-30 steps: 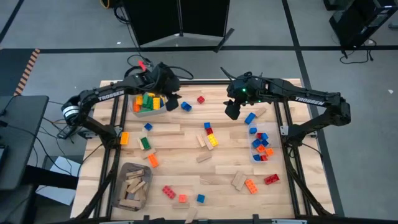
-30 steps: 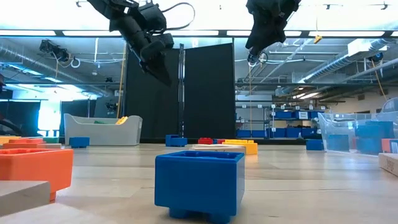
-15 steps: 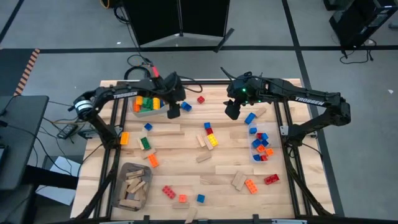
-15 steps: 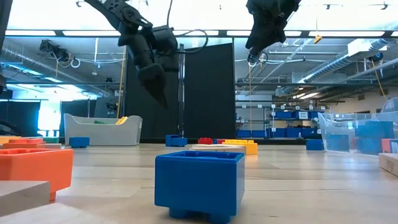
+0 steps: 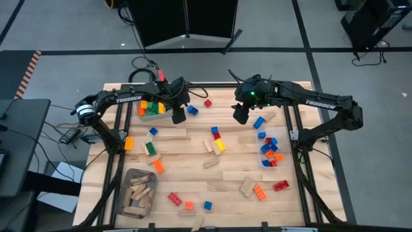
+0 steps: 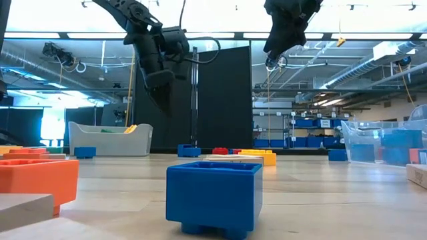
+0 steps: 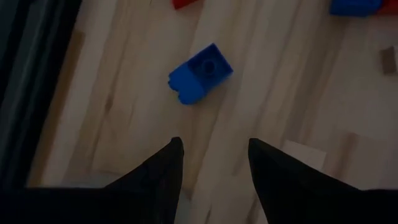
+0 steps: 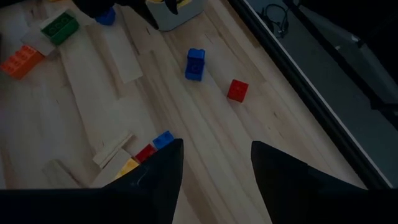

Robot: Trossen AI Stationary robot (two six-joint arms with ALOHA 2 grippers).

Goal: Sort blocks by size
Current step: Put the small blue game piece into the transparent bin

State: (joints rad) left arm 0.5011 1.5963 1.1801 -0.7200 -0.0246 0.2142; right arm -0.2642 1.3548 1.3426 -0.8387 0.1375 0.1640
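- The left gripper (image 5: 179,116) is held above the far left part of the wooden table (image 5: 193,154), just beside the grey bin (image 5: 154,109) of green, yellow and orange bricks.
- Its fingers (image 7: 163,171) are seen parted and empty in the left wrist view, with a small blue brick (image 7: 200,73) lying on the boards below and ahead of them, untouched.
- The same blue brick (image 5: 192,111) is found in the high view just right of the left gripper, with a small red brick (image 5: 208,103) a little farther right.
- The right gripper (image 5: 240,116) is raised over the far middle of the table, its fingers (image 8: 158,171) apart and nothing held between them.
- A blue brick (image 5: 259,122) lies just right of the right gripper.
- A clear bin (image 5: 273,148) at the right edge is filled with small blue, red and orange bricks.
- A grey tray (image 5: 136,192) at the near left holds tan wooden pieces.
- Loose bricks and wooden pieces are scattered over the middle and near parts of the table, among them a red and yellow cluster (image 5: 217,140) and an orange brick (image 5: 259,192).
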